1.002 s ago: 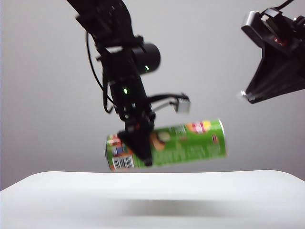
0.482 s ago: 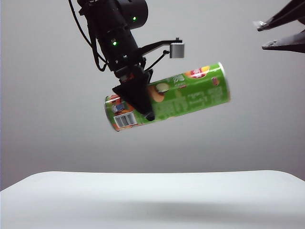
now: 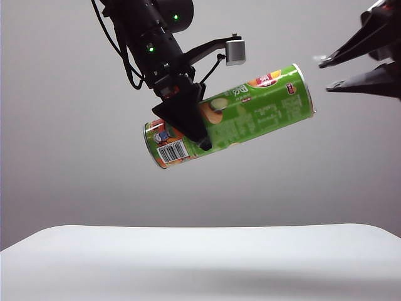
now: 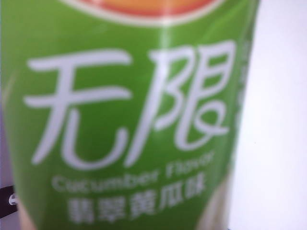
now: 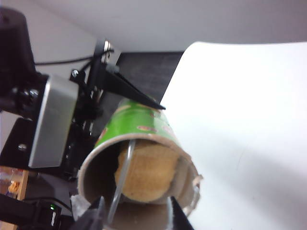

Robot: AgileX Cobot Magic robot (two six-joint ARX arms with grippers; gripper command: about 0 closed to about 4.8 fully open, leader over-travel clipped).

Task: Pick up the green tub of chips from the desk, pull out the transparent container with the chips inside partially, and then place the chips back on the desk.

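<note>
High over the desk [image 3: 200,251], my left gripper [image 3: 197,128] is shut on the green tub of chips [image 3: 250,113]. The tub is tilted, barcode end low on the left and open end high on the right. In the left wrist view the tub [image 4: 129,120] fills the picture and hides the fingers. My right gripper [image 3: 324,74] stands open just off the tub's open end, not touching it. The right wrist view looks into that mouth [image 5: 139,177]: the chips [image 5: 146,170] sit inside, with an edge of the transparent container [image 5: 122,175] across them. The right gripper [image 5: 136,213] has both tips in front of the mouth.
The white desk [image 5: 240,120] lies far below both grippers. The left arm's camera housing [image 5: 53,124] and a dark finger [image 5: 134,91] sit beside the tub. A plain grey wall is behind.
The left arm has raised the tub well above the desk and tipped its open end upward. The right gripper has turned, opened wider and come in toward the open end.
</note>
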